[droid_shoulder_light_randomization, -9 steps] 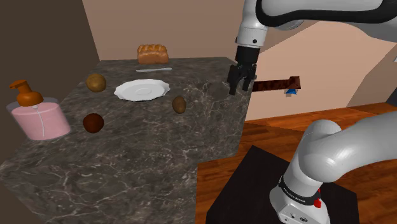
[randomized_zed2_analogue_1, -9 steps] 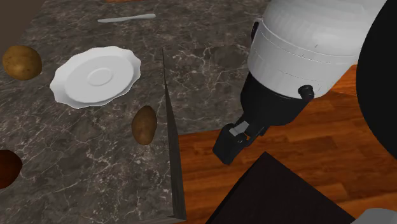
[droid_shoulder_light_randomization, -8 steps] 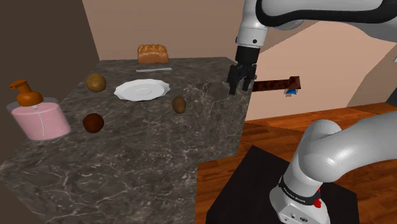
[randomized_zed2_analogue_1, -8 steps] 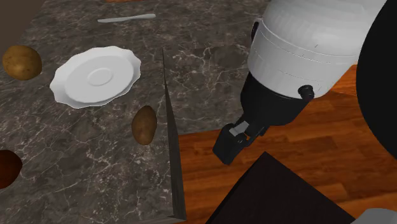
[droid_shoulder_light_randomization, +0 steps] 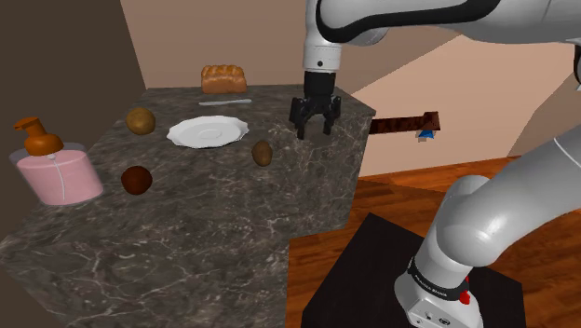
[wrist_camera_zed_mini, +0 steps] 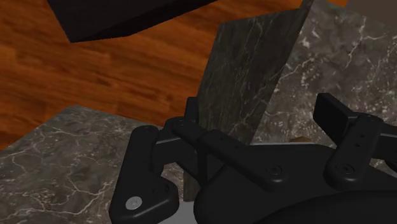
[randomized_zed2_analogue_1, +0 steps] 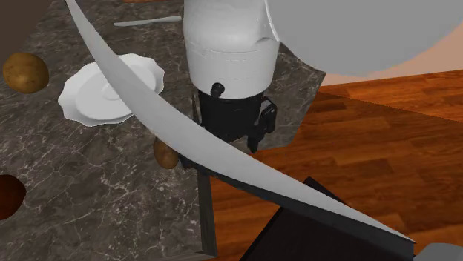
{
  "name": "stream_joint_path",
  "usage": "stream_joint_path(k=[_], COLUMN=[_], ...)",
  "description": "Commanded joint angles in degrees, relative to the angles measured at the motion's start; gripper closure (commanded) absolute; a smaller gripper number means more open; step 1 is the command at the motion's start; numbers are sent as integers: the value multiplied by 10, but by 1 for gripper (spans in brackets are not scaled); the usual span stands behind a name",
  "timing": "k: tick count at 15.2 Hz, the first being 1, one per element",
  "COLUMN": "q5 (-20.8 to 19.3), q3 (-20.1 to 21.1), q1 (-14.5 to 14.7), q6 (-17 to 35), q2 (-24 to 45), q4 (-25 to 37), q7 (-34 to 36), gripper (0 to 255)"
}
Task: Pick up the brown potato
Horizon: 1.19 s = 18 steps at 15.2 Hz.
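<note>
Brown potato (droid_shoulder_light_randomization: pixel 263 152) near the desk's (droid_shoulder_light_randomization: pixel 186 252) edge — probably firm, light, rounded; clasp its narrow middle. Pincer (droid_shoulder_light_randomization: pixel 314 129) spread apart, holding nothing.

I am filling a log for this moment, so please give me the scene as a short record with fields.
target: brown potato, lying on the marbled counter beside the white plate
arm: gripper open, over the counter, to the shoulder view's right of the brown potato, apart from it
held: nothing
others: paler potato, dark round item, bread loaf, pink soap dispenser
</note>
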Motion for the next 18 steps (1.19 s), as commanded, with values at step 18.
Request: stream_joint_path(k=[18], q5=[-10], q3=[46], q1=[-3], q6=[29], q2=[344], q4=[250], q7=[236], gripper=[0])
